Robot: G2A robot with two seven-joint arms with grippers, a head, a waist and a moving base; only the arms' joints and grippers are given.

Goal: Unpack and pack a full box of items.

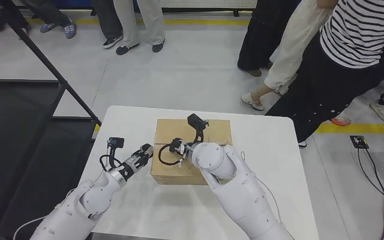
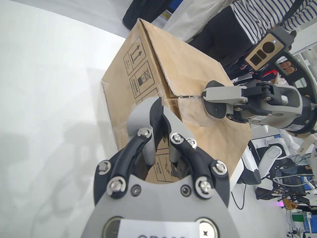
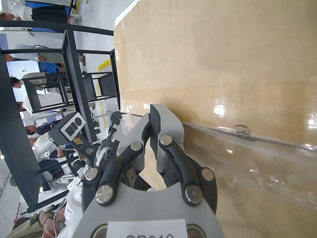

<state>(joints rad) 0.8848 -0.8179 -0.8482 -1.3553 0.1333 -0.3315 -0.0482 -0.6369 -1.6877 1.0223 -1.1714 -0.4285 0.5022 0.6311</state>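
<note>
Both closed and empty, my right gripper [image 3: 151, 112] sits at the left end of the box's [image 1: 216, 129] left-to-right seam [image 3: 247, 136], with my left gripper [image 2: 158, 106] just left of the box.

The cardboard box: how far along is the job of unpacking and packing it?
Done: nothing visible; the cardboard box is shut, with clear tape along its top seam. In hand: the right gripper, shut, rests its tip on that seam, and the left gripper, shut, sits at the box's side. Left: opening, emptying and repacking.
</note>
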